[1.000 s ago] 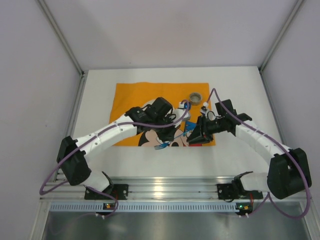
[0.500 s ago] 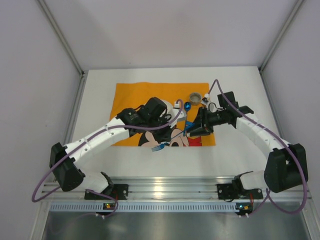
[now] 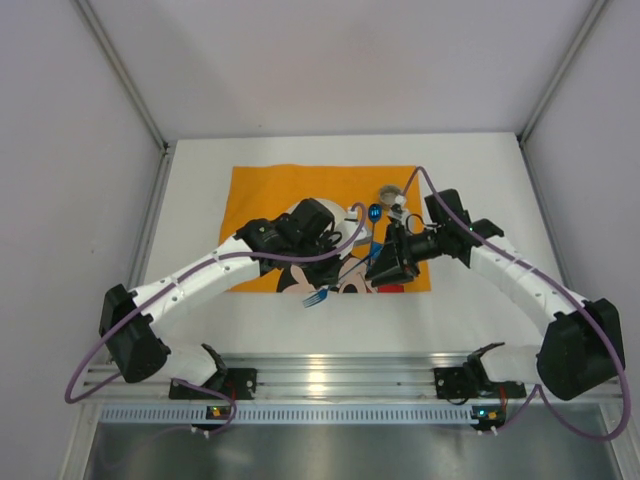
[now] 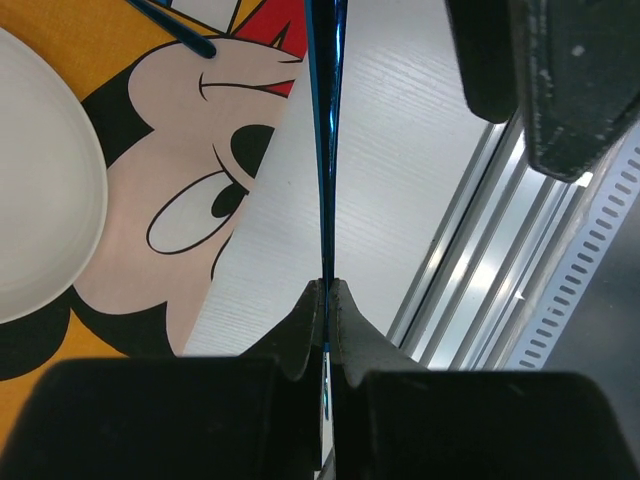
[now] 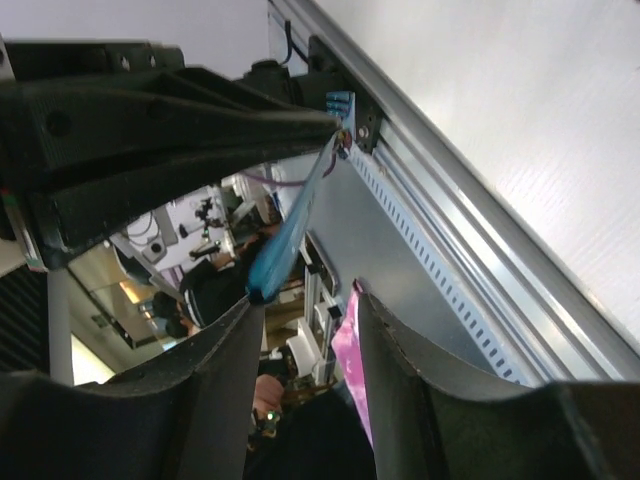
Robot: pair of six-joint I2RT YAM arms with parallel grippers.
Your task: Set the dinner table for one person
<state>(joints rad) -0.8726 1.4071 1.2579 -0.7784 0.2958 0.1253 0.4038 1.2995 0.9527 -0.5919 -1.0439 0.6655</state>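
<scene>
1. Grip: the blue utensil (image 4: 326,150) is pinched edge-on in the closed left end effector (image 4: 325,300), above the near edge of the orange mat (image 3: 270,190).
2. Its long axis is seen running straight out from the left fingers, across that mat edge and over the bare white worktop (image 4: 400,150) beside the mat.
3. Its free end is met by the right end effector (image 5: 305,300), whose jaws stand apart with nothing clamped. The tip lies just beside one finger, not between the pads.
4. The utensil is thus carried by the left arm alone, and the right arm is judged well placed either to take it or to back off.
5. The utensil is seen as thin, flat and glossy blue; it is a fork.
6. A white plate (image 4: 40,200) rests on the mat, and the blue fork (image 3: 318,296) is held above the mat's near edge.
</scene>
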